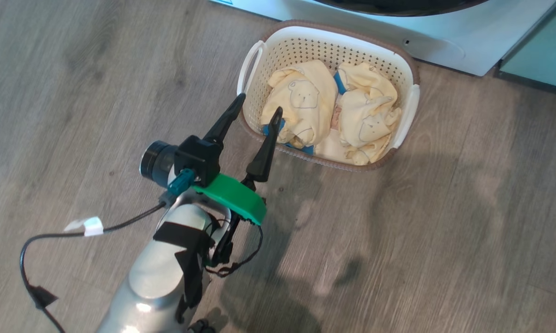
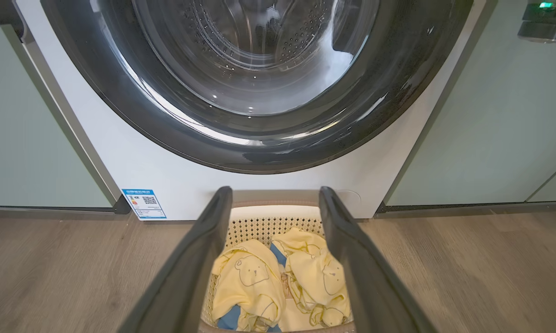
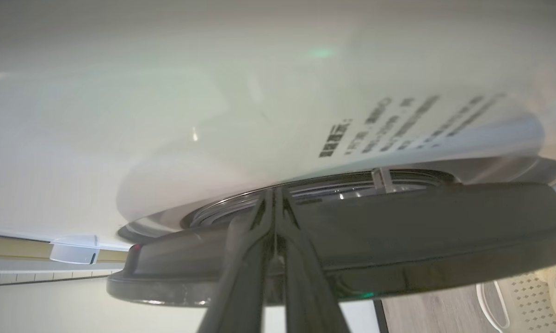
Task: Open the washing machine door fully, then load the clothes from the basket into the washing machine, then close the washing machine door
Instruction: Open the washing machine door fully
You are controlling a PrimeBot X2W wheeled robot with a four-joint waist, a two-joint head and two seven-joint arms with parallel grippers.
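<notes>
My right gripper (image 3: 274, 199) is clenched on nothing, its two dark fingers pressed together. Directly ahead of the tips lies the wide glossy black rim of the large round, glass-centred washing machine door (image 3: 421, 222). I cannot tell whether the tips touch it or stop just short. The rim runs as a long band crosswise to the fingers. My coming move turns on this relation. In the right wrist view the door stands ajar from the front of the big white front-loading washing machine (image 2: 190, 185), so I judge it not yet fully opened. The right arm is the nearer one, and I judge it must catch the rim's edge and draw it outward.

My left gripper (image 1: 259, 104) is released, fingers spread wide and empty. It hovers over the near left corner of the small rectangular cream perforated plastic basket (image 1: 315, 48), which stands on the grey wooden floor (image 1: 74, 69) just before the machine. The pale yellow bear-print clothes (image 1: 301, 106) lie ahead of and below the tips. They are bunched in two heaps side by side, with blue trim between. In the left wrist view they sit framed between the two fingers.
</notes>
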